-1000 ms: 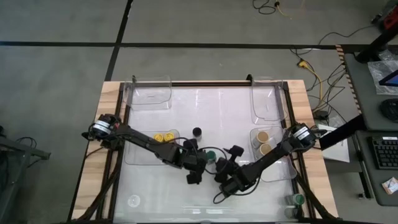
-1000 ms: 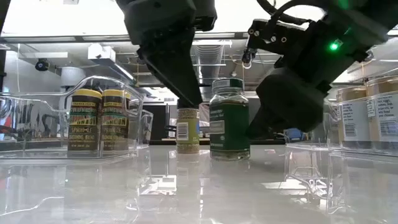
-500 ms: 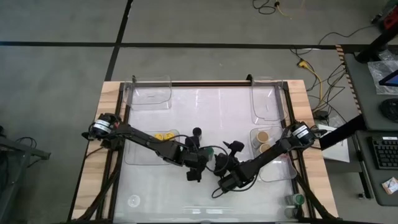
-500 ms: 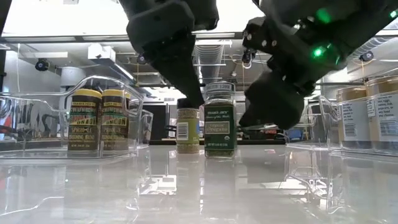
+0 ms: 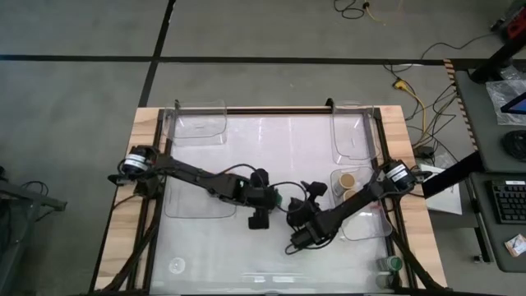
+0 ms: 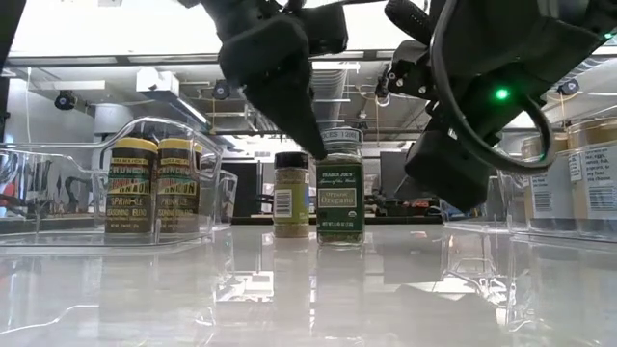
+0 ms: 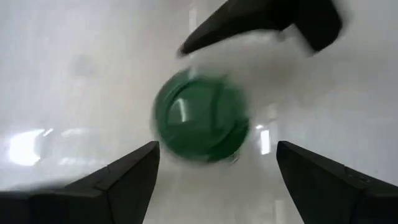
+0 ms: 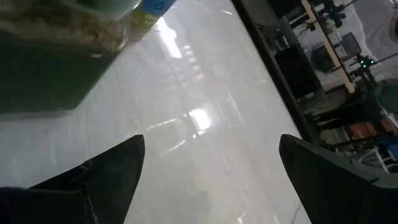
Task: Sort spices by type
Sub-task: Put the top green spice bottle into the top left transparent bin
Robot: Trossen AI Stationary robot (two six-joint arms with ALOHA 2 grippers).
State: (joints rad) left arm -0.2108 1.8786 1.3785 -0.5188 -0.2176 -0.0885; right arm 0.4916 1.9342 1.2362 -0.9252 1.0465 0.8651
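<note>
A green-lidded spice jar [image 5: 278, 201] stands upright on its base mid-table, just in front of a black-lidded jar [image 5: 260, 175] in the low view [image 6: 291, 193]. My left gripper [image 7: 216, 146] hangs open above the green lid [image 7: 200, 116], pointing down, with one finger on either side and clear of it. My right gripper [image 5: 298, 210] is open, to the right of the green jar [image 6: 339, 198] and apart from it; the jar's side [image 8: 50, 43] shows close in the right wrist view. Two yellow-lidded jars [image 6: 152, 185] stand in the left tray, and tan-lidded jars [image 5: 348, 186] in the right tray.
Clear plastic trays sit at the table's left [image 5: 177, 205], right [image 5: 362, 224] and both far corners [image 5: 197, 123] [image 5: 353, 136]. Two more green-lidded jars [image 5: 389, 264] stand at the near right corner. A raised frame rims the table. Both arms crowd the middle.
The green jar has moved a little toward the far edge and now stands beside the black-lidded jar. My right gripper has risen a little and moved toward the far edge. My left gripper has moved toward the far edge, over the green lid.
</note>
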